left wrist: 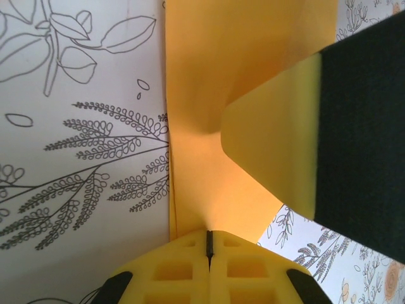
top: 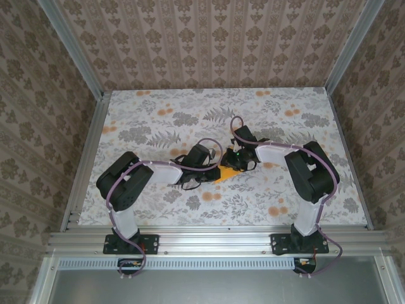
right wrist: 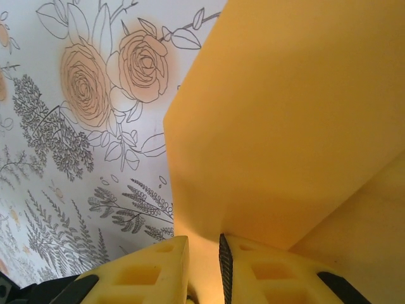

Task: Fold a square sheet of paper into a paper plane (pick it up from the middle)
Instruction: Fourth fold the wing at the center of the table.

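The flowered table [top: 158, 114] has the orange paper [top: 225, 175] at its middle, partly folded, between both arms. The left gripper [left wrist: 209, 244] is clamped tight on one edge. The right gripper [right wrist: 204, 256], fingers nearly together, seems to pinch another edge.

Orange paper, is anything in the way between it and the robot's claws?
No, nothing visible is in the way. The left claw is shut right on a fold of the orange paper, and the right claw pinches it too, with the paper running straight into its jaws. Both claws touch the paper directly.
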Available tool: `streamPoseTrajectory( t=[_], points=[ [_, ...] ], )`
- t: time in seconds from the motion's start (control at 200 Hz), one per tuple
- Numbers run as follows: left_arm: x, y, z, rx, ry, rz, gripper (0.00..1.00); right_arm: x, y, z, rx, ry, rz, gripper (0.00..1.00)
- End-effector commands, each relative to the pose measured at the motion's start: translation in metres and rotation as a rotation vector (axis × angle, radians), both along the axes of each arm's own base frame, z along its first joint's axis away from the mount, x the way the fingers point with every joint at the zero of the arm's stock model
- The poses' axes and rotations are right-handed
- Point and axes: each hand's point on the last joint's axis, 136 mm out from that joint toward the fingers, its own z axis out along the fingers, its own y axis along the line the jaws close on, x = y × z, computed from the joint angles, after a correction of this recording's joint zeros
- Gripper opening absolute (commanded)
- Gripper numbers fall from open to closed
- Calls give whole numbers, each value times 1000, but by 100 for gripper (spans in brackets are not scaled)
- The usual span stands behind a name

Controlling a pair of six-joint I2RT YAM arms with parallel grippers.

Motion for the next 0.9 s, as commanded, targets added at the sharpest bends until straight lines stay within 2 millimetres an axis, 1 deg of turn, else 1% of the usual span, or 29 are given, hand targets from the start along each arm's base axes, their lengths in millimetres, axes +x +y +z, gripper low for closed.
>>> streamPoseTrajectory(
  t=[0.0, 0.215, 0.32, 0.465, 0.545, 0.62, 0.73, 0.9],
  points=[
    [-19, 22, -33, 134, 78, -9, 2, 8, -12, -9, -57, -3, -49, 23],
    [-18, 19, -27, 114, 73, -11, 2, 6, -15, -18, -76, 16, -57, 23],
    [-16, 12, -12, 70, 59, -18, 3, 4, -17, -23, -97, 38, -63, 23],
    [-12, 1, 18, -16, 28, -31, 7, 0, -22, -32, -120, 68, -74, 23],
    [-13, -3, 26, -48, 22, -43, 8, -2, -24, -34, -128, 79, -81, 23],
    [-15, -5, 26, -57, 24, -55, 9, -3, -24, -37, -132, 89, -87, 23],
    [-19, -3, 20, -43, 39, -63, 9, -4, -25, -41, -140, 108, -94, 23],
    [-22, 7, 7, 27, 46, -60, 9, -7, -28, -46, -160, 130, -100, 23]
  ],
)
